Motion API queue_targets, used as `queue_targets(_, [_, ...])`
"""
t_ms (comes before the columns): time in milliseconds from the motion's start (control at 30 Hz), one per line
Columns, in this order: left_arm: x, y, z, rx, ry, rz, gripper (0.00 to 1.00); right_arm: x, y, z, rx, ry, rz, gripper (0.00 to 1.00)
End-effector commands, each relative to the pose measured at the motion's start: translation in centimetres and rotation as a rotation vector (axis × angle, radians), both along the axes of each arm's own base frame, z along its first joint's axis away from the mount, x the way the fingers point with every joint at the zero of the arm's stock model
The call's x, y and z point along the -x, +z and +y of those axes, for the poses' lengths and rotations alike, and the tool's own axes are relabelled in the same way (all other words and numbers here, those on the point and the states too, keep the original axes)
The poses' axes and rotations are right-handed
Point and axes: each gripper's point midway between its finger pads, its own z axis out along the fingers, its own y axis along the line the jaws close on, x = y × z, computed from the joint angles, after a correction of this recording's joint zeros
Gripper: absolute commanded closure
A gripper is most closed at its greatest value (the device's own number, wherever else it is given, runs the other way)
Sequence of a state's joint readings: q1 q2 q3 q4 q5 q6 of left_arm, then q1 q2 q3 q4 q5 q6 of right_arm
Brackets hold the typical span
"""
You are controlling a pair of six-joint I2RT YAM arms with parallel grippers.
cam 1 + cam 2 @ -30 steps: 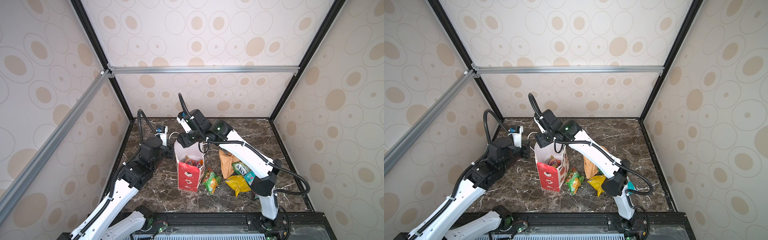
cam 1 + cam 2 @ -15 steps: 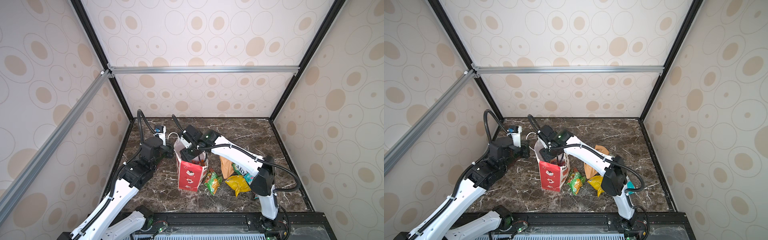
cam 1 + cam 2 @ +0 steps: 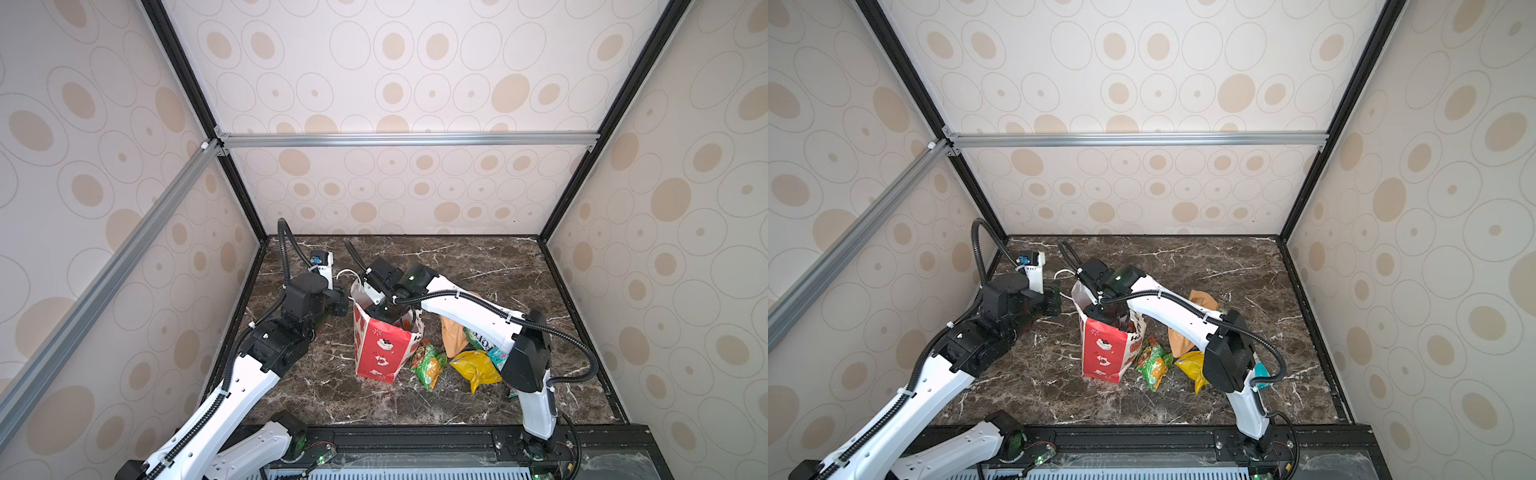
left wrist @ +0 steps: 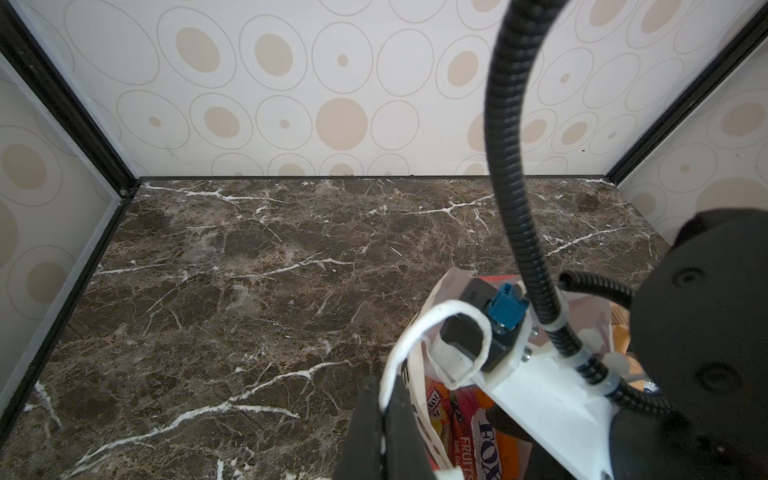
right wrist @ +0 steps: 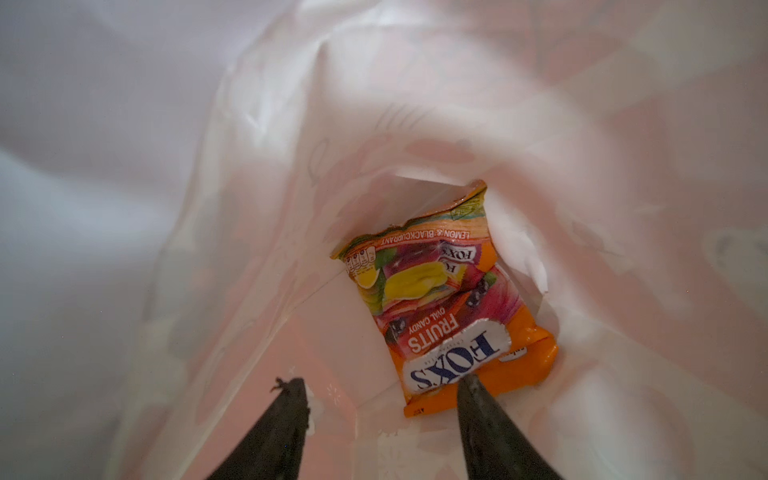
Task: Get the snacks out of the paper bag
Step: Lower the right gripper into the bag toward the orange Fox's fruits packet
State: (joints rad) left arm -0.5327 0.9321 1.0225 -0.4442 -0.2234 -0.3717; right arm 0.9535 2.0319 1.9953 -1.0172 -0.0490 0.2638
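Note:
The red paper bag point(image 3: 380, 349) point(image 3: 1102, 349) stands upright mid-table. My left gripper point(image 4: 384, 399) point(image 3: 343, 301) is shut on the bag's white cord handle point(image 4: 415, 328) at the rim. My right gripper point(image 5: 379, 380) point(image 3: 1104, 311) reaches down inside the bag, open, with nothing between its fingers. It hangs well above an orange FOX'S packet point(image 5: 440, 299) point(image 4: 469, 424) lying on the bag's floor. One fingertip point(image 5: 467, 380) overlaps the packet's edge. Several snacks lie on the table right of the bag: green-and-red point(image 3: 428, 365), yellow point(image 3: 476, 368), tan kraft pouch point(image 3: 451, 336), green FOX'S point(image 3: 480, 340), teal point(image 3: 496, 357).
The right arm point(image 3: 469, 313) arches over the loose packets. Dark marble table point(image 3: 478, 266) is walled on three sides by patterned panels with black posts point(image 3: 544, 237). A black rail point(image 3: 415, 434) runs along the front edge.
The right gripper has come down from above the bag's mouth into the bag, toward the orange packet. The left gripper has kept its hold on the handle.

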Motion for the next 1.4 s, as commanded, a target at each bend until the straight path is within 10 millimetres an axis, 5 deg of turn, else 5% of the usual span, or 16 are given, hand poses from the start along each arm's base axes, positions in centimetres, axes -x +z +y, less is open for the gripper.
queue_targets(0, [0.1, 0.8, 0.9, 0.010, 0.035, -0.007, 1.00, 0.7, -0.2, -1.1, 0.064, -0.011, 0.036, 0.40])
queue_targets(167, [0.1, 1.0, 1.3, 0.009, 0.056, -0.013, 1.00, 1.0, 1.3, -1.5, 0.015, -0.016, 0.005, 0.41])
queue_targets(367, [0.1, 1.4, 1.4, 0.008, 0.055, -0.020, 1.00, -0.1, 1.1, -5.1, 0.169, -0.061, -0.095, 0.41])
queue_targets(700, [0.0, 1.3, 0.6, 0.041, 0.032, -0.009, 1.00, -1.4, 10.0, -0.6, -0.167, -0.095, -0.215, 0.41])
queue_targets(800, [0.1, 1.3, 0.6, 0.042, 0.029, -0.009, 1.00, -1.5, 11.2, 0.8, -0.277, -0.135, -0.192, 0.41])
queue_targets(1067, [-0.1, 1.3, 0.4, 0.047, 0.025, -0.009, 1.00, -2.0, 7.5, 2.7, -0.264, -0.207, -0.079, 0.39])
queue_targets(1367, [-0.1, 1.6, 0.7, 0.047, 0.037, -0.020, 1.00, -1.9, 3.5, 0.6, -0.192, -0.456, -0.005, 0.41])
